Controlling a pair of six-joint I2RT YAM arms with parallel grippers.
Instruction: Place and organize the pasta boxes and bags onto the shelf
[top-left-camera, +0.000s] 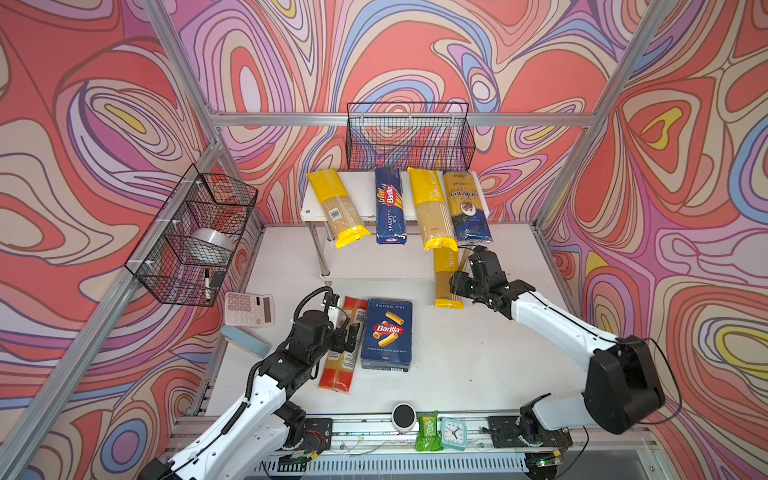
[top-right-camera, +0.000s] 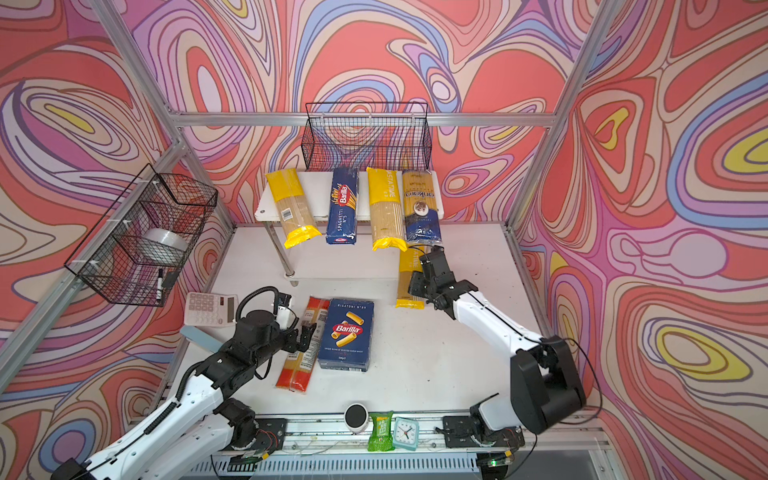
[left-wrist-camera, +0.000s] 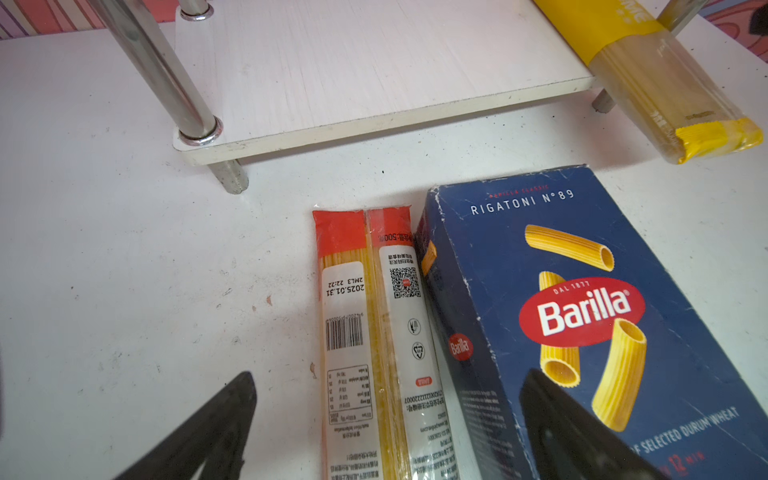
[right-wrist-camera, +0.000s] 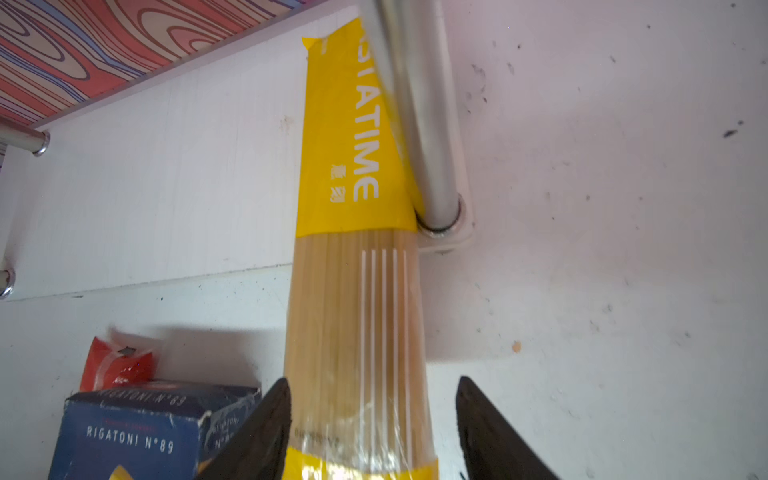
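Pasta comes to seven packs. Two are dark blue Barilla cardboard boxes: a wide rigatoni box (top-left-camera: 386, 334) and a long narrow spaghetti box (top-left-camera: 390, 205). Five are slim clear spaghetti packets: three yellow-ended packets (top-left-camera: 337, 206) (top-left-camera: 431, 208) (top-left-camera: 446, 282), one red-ended packet (top-left-camera: 338, 370) and one gold and dark blue packet (top-left-camera: 465, 205). There is one white two-tier shelf (top-left-camera: 361, 195) on chrome tube legs, and two black wire mesh baskets (top-left-camera: 409, 137) (top-left-camera: 195, 232) hang on the aluminium frame.

The white table (top-left-camera: 457, 365) is scuffed and speckled. The walls (top-left-camera: 124, 124) carry swirls of red, lilac, blue and yellow.

The right gripper (right-wrist-camera: 374, 379) has its jaws partway apart, astride the third yellow-ended packet. One finger is at the packet's side and the other stands clear of it, so nothing is clamped. Beyond the jaws, the packet's far end lies on the shelf's lower board beside a leg. Further beyond, the upper board carries the other two yellow-ended packets, the spaghetti box and the gold and dark blue packet side by side, their near ends overhanging.

The left gripper (left-wrist-camera: 388, 374) is spread wide and holds nothing. The red-ended packet lies lengthwise between its jaws, against the flat-lying rigatoni box, which is under one jaw.
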